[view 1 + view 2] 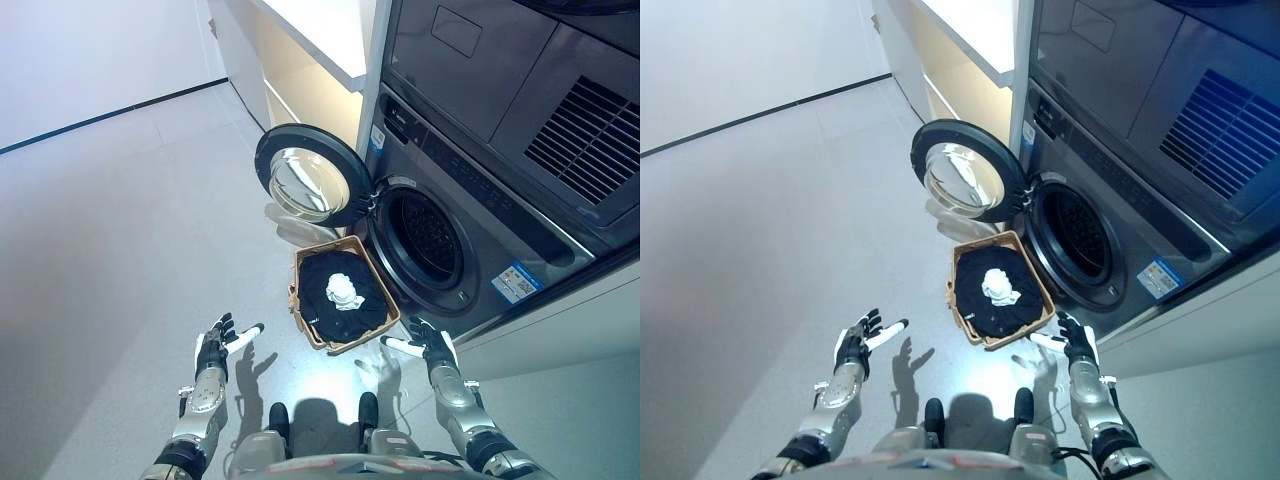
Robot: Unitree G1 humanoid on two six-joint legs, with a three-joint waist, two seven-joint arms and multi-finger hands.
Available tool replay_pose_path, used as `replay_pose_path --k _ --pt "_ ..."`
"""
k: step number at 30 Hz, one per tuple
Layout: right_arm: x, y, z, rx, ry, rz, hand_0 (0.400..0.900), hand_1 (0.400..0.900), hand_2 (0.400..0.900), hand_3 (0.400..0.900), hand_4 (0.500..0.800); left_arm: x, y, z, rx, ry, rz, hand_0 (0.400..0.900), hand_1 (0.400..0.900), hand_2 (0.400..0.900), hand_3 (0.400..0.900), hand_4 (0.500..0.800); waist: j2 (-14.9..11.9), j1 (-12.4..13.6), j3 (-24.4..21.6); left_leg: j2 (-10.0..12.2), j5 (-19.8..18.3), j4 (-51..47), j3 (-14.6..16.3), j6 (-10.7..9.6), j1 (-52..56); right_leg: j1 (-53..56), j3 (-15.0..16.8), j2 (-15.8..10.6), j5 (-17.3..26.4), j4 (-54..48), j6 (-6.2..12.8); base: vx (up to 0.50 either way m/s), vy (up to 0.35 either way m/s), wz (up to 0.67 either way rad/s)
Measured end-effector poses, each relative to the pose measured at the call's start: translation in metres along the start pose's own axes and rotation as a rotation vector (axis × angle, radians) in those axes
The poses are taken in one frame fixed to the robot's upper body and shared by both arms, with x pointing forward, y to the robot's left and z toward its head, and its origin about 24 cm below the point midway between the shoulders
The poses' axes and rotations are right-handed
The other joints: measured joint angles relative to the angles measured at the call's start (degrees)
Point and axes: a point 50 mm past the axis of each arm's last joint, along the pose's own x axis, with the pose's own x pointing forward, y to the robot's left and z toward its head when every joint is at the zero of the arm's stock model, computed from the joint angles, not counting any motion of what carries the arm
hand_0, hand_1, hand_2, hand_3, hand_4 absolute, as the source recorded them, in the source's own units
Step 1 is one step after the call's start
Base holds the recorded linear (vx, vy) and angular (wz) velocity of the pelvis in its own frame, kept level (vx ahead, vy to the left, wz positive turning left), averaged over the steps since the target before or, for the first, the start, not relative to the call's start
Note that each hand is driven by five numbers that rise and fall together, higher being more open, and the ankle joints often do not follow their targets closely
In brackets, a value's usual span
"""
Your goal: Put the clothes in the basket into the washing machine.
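Left eye view: we hover short of basket point(305, 262) w/ clothes point(345, 300), floor by washer point(430, 240), door open.
Hands: left hand point(214, 350) + right hand point(428, 343) fingers spread, empty.
Next: we reach in, grab clothes.

washing machine point(470, 215): smooth dark grey front, looks like metal, a bit shiny
door point(312, 176): round, shiny clear glass inside a black plastic ring
basket point(372, 262): brown and woven, rough looking
clothes point(345, 295): soft black cloth, matt, with a small crumpled white cloth on top
floor point(120, 230): smooth pale grey, with a soft shine
left hand point(218, 346): dark matt fingers and a white thumb with a dark tip
right hand point(428, 344): dark and matt too
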Motion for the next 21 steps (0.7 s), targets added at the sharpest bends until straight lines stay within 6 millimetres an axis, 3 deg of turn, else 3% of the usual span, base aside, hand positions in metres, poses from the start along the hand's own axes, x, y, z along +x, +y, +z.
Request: replay_pose_path --k 14,21 --pt "0.000 0.000 0.000 0.000 0.001 -0.001 0.900 0.900 0.900 0.900 0.800 0.000 0.000 0.000 -0.006 0.001 0.002 0.900 0.900 0.900 0.900 0.800 0.0 0.0 0.0 0.0 0.0 0.0 0.0 0.0 0.3 0.3 0.0 0.0 0.0 0.0 0.00 0.00 0.000 0.00" --pt "0.000 -0.003 -0.011 -0.017 0.058 -0.011 0.900 0.900 0.900 0.900 0.800 0.000 0.000 0.000 -0.002 0.000 0.001 0.900 0.900 0.900 0.900 0.800 -0.1 0.0 -0.1 0.0 0.0 0.1 -0.4 0.0 1.2 1.4 -0.2 0.0 -0.1 0.0 -0.10 -0.01 -0.016 0.04"
